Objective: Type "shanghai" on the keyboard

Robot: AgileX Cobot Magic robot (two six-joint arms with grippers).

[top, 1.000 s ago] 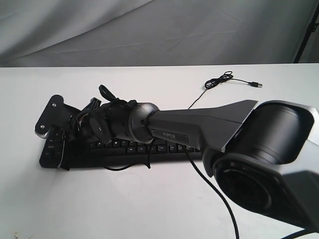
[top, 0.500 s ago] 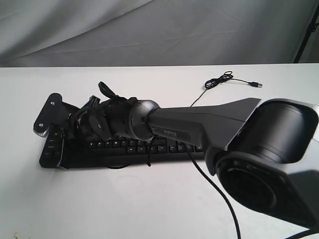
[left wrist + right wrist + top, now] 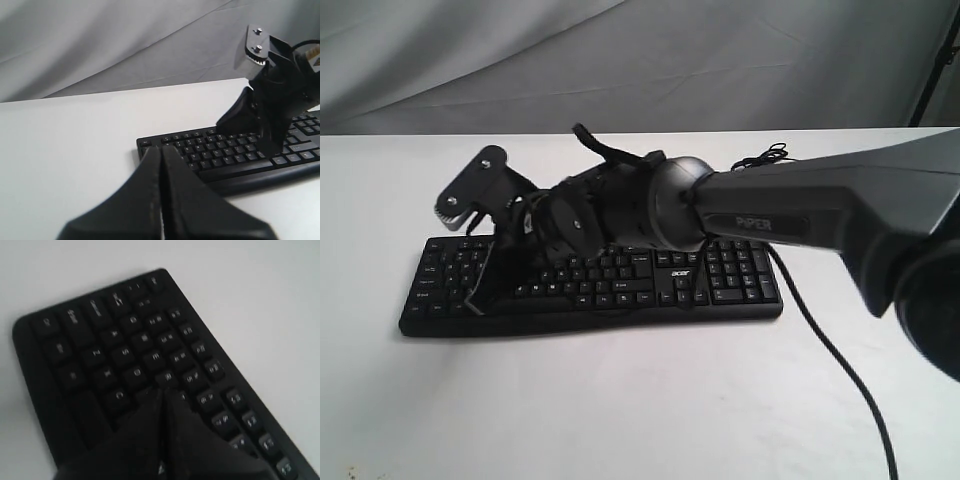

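Black and long, the keyboard (image 3: 620, 290) lies flat on the white counter (image 3: 620, 400), its number pad toward the right arm's side; a thin cable (image 3: 760, 158) lies looped on the counter behind it, against a grey cloth backdrop (image 3: 620, 60).

The right gripper (image 3: 477, 296) reaches across the middle, its jaws pressed together into a single point; in the right wrist view that point (image 3: 162, 392) hangs over the letter block at the keyboard's left end, lifted clear of the keys; the legends are too blurred to name the key.

The left gripper (image 3: 161, 150) has its jaws pressed together too; it hovers high and well back from the keyboard's left end, apart from the keys.

No screen or other readout is in view, so how many letters are entered cannot be read; judging by the tip's move up and rightward from the left-hand letters, the word seems to be in progress just past an "s" or "a"; the right-hand letters "h", "n" and "i" and the finish likely remain.
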